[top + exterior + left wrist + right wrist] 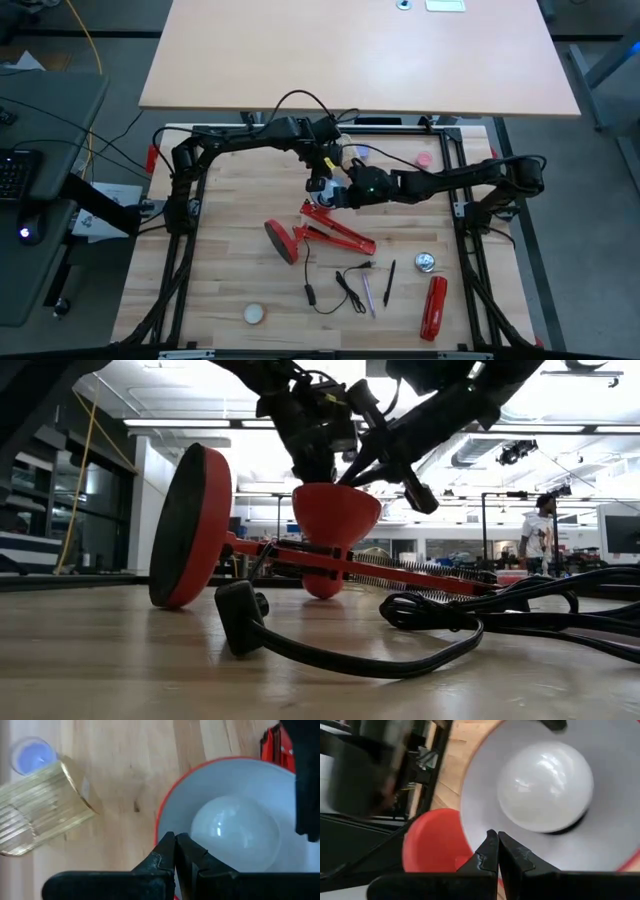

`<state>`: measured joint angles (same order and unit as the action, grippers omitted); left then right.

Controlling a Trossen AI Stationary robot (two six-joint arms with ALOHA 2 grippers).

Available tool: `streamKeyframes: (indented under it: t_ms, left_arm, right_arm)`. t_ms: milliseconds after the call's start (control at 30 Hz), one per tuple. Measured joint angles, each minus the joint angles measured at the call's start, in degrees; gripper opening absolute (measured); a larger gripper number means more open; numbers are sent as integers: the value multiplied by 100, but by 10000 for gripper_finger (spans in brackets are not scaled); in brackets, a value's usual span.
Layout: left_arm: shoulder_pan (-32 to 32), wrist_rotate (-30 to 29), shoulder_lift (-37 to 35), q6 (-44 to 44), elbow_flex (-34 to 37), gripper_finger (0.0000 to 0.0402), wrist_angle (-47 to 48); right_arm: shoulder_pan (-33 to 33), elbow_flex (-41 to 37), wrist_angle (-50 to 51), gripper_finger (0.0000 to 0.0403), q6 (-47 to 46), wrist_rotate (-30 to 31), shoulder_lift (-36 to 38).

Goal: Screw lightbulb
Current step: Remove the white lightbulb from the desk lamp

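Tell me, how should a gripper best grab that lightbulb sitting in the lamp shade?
Grip the lightbulb across its round glass dome, coming straight in through the red lamp's shade opening. The base sits hidden deep inside and the shade's wall blocks the sides.

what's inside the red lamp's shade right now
The lightbulb sits inside the white-lined lamp shade, its round glass facing out. Its screw base and the socket are hidden behind the glass. Both the left gripper and right gripper are shut over the shade's opening.

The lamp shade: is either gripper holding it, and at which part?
Neither does. The left gripper and the right gripper are each shut on nothing, over the opening of the red lamp's shade. The lightbulb sits inside it, not gripped.
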<state>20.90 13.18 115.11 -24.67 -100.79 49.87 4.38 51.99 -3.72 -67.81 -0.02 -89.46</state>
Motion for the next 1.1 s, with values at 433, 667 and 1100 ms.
streamKeyframes:
  t_ms: [433, 667, 1100]
  left_arm:
    - [-93, 23, 37, -50, 2, 0, 267]
    - [-171, 98, 37, 81, -4, 0, 459]
    - [-219, 744, -27, 697, -6, 0, 1106]
  right_arm:
    - [11, 13, -270, 0, -378, 36, -328]
    - [82, 13, 65, 0, -174, -17, -212]
    - [322, 11, 1034, 0, 286, 3, 200]
